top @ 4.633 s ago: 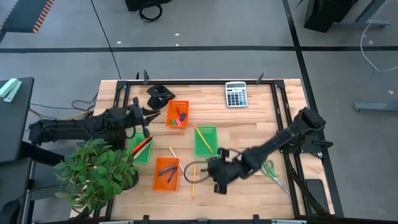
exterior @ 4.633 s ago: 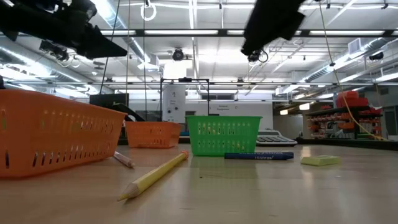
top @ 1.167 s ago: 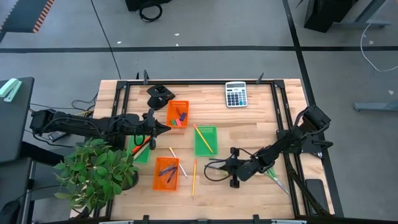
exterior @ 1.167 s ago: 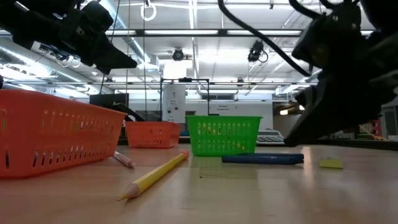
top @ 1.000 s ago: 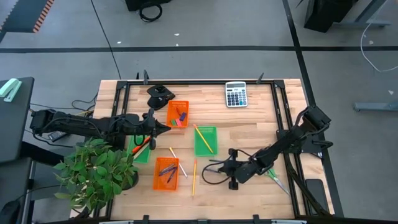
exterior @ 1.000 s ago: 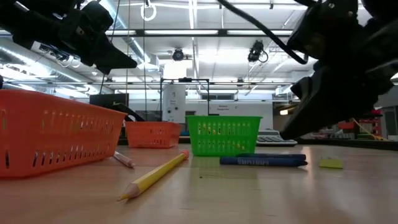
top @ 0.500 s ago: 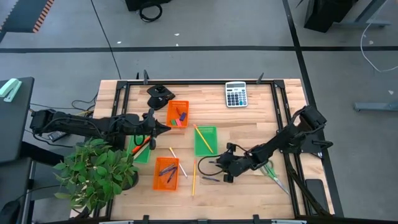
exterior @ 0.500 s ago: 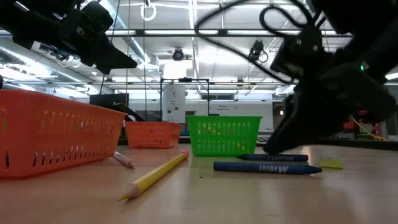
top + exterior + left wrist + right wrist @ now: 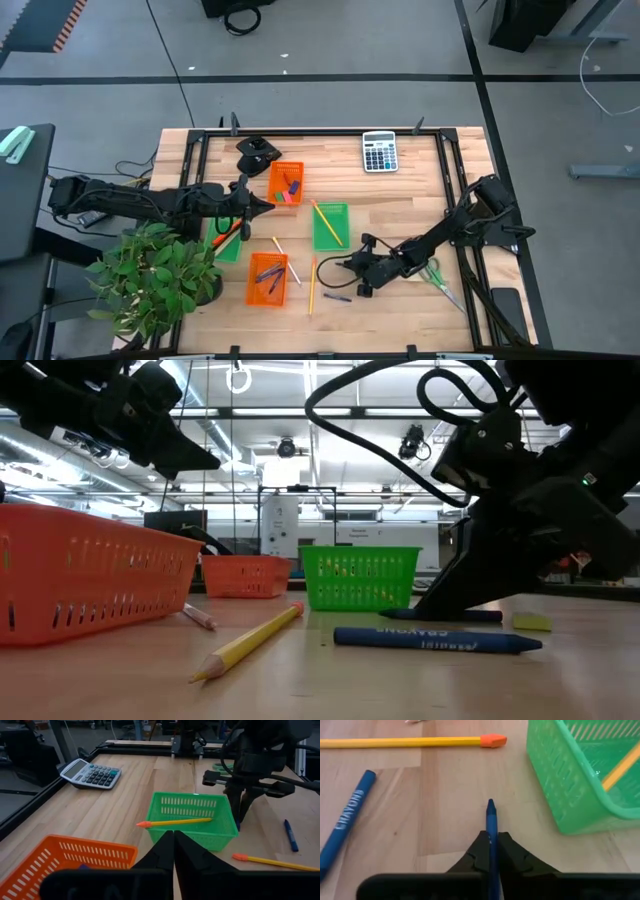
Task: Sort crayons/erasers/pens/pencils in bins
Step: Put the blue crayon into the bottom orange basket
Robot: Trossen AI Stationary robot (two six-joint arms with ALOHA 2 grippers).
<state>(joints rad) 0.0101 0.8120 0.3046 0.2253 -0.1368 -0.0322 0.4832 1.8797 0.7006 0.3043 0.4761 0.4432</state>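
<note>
My right gripper point(image 9: 490, 839) is low over the table, just near of the middle green bin point(image 9: 330, 226), and is shut on a blue crayon point(image 9: 490, 815). A second blue crayon with white lettering point(image 9: 430, 641) lies loose on the table, nearer the front edge. A yellow pencil point(image 9: 410, 741) lies flat beyond both. My left gripper point(image 9: 173, 837) hangs shut and holds nothing, above the table beside the far orange bin point(image 9: 285, 184). Another pencil point(image 9: 175, 822) lies across the green bin, its eraser end on the rim and its point down inside. My right gripper pinches the blue crayon between its two fingers, with the pointed end point(image 9: 490, 807) sticking out ahead of them. The fingers slant down from the table's right side and lie along the crayon. In the low view the crayon point(image 9: 460, 616) lies level on the table.
A near orange bin point(image 9: 267, 280) holds dark sticks, and a left green bin point(image 9: 228, 240) holds red and orange ones. A yellow eraser point(image 9: 531, 622), green scissors point(image 9: 437, 275), a calculator point(image 9: 379, 151) and a potted plant point(image 9: 155, 280) are also on or beside the table.
My right gripper has sunk and gone a little toward the table's left edge, closer to the green bin. One blue crayon, close beside the other a second ago, has moved toward the near edge and now lies apart on the table.
</note>
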